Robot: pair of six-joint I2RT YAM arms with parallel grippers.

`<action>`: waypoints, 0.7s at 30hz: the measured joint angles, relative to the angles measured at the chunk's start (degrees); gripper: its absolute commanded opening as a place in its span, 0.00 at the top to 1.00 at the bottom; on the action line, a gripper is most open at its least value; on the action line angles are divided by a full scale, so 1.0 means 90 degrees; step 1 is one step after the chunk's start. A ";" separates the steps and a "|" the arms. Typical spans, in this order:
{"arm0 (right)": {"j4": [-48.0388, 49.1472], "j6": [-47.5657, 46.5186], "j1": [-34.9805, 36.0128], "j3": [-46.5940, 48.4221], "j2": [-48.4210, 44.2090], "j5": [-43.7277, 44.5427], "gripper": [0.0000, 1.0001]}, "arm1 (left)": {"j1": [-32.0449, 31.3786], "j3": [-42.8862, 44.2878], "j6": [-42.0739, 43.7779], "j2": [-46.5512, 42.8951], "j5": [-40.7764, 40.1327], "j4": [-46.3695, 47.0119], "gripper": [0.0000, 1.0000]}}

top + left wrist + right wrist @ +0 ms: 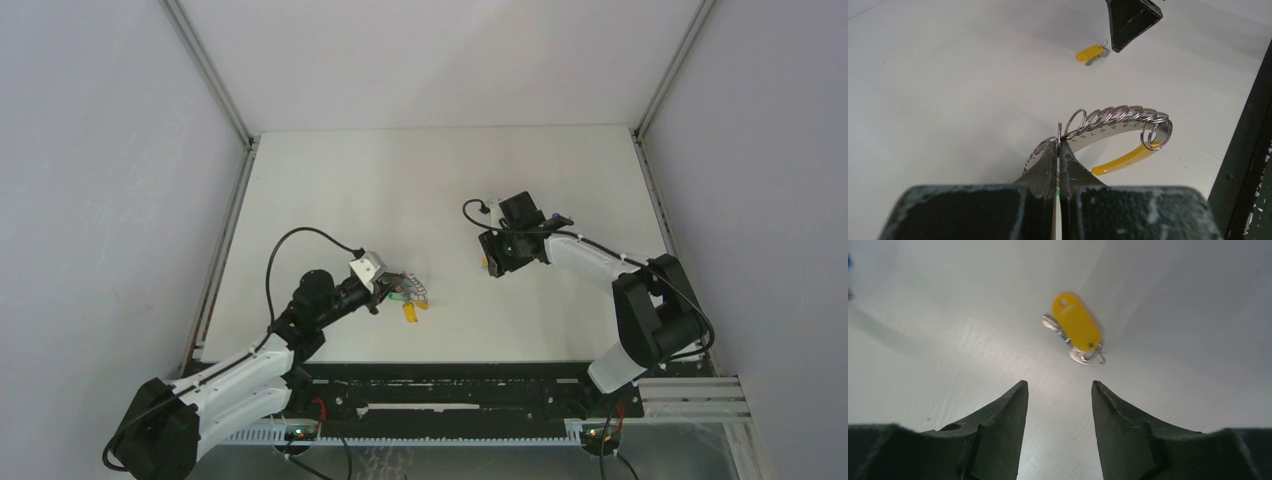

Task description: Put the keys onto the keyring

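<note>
Seen from above, two robot arms reach over a white table [330,180]. The left end effector [1058,145] is clenched tight partway along the keyring [1118,117], a curved silver band strung with a row of small wire loops. The band arcs away ahead of its fingertips and to their right. A yellow tag [1123,160] hangs from the far loop.

The right end effector [1059,385] hangs over the table, well apart from the left one. Its jaws stand parted with nothing between them. The yellow key [1075,322] lies flat on the table just ahead of its fingertips, roughly in line with the gap. The key is slanted, with its small silver ring at the end nearer the fingers.

The step in hand looks like picking up this key. To do it well, the right end effector should move forward until the yellow cap sits between the fingers. It should then turn to pinch the cap across its narrow width, leaving the silver ring free for threading.
</note>
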 measured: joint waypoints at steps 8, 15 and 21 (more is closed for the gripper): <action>0.0136 -0.0257 -0.0299 -0.0015 0.0170 0.0532 0.60 | 0.0000 0.0000 0.0000 -0.0002 0.0002 0.0000 1.00; 0.0330 -0.0364 -0.0364 -0.0015 0.0440 0.0508 0.65 | 0.0000 0.0000 0.0000 -0.0002 0.0005 0.0000 1.00; 0.0398 -0.0449 -0.0362 -0.0015 0.0680 0.0423 0.70 | 0.0000 0.0000 0.0000 -0.0002 0.0007 0.0000 1.00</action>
